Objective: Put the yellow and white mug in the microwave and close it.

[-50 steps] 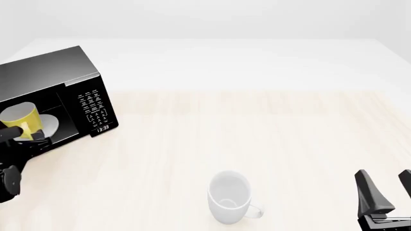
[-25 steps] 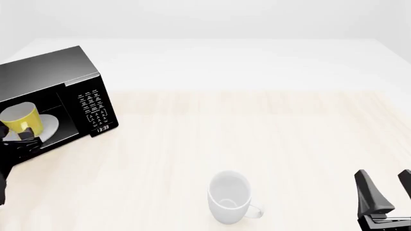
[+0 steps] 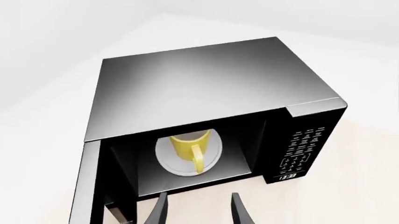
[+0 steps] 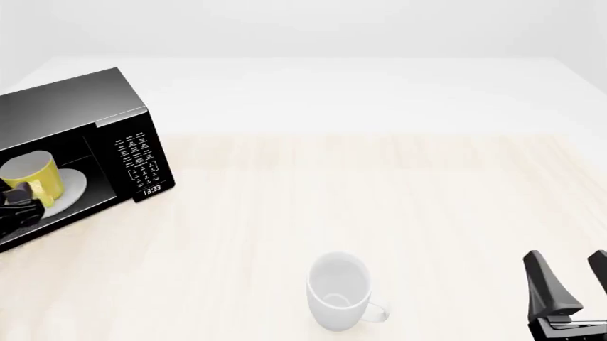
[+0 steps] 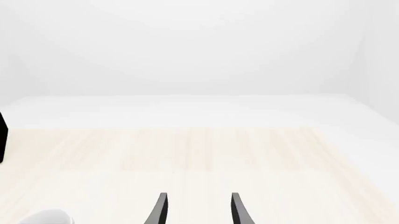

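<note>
The table (image 4: 399,192), pale wood-toned, carries all items. The microwave (image 4: 85,121), a black box with a white-marked keypad (image 4: 136,153) and a lit display at its right front, stands at the table's far left edge, angled, with its door (image 3: 84,186) swung open and its cavity exposed. Inside, a round white turntable plate (image 3: 215,151) lies on the cavity floor, and the yellow and white mug (image 3: 188,145) stands upright on that plate, handle facing the opening. A larger white mug (image 4: 339,290) stands upright near the table's near edge, about midway along it, well apart from the microwave. The right gripper (image 4: 569,284) rests at the near right corner, fingers spread and holding nothing. The left gripper (image 3: 198,211) sits just outside the microwave opening, clear of the yellow and white mug, its fingers parted and empty
</note>
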Motion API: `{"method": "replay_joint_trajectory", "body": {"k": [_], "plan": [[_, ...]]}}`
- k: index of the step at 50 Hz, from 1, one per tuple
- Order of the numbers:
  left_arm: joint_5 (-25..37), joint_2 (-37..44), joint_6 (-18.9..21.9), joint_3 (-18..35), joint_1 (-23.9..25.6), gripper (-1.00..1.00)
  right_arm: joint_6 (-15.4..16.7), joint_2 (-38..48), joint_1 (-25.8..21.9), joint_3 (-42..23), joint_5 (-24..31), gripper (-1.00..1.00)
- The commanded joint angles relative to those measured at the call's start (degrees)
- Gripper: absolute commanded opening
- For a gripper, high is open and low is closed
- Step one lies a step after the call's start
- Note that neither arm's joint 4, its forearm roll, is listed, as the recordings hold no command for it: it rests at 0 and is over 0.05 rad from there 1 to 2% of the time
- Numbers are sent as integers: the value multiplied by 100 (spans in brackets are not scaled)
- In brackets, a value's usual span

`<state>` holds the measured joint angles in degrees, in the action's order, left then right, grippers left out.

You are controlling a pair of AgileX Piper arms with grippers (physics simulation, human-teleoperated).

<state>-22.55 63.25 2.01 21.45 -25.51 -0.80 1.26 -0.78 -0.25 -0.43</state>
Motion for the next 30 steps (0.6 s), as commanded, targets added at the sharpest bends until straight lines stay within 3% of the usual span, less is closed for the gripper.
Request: {"method": "replay_joint_trajectory", "body": {"k": [1,14,23,30], "plan": [[1034,-979,175,182,52,100,6,-10,0,5,2,100],[2781,-2220,299,978,-73,100,5,-13,0,5,3,100],[3719,-2468,-72,1532,-210,100,7,-13,1,5,3,100],[4070,-2557,-290,1734,-362,100,7,-12,-1,5,2,100]]}}
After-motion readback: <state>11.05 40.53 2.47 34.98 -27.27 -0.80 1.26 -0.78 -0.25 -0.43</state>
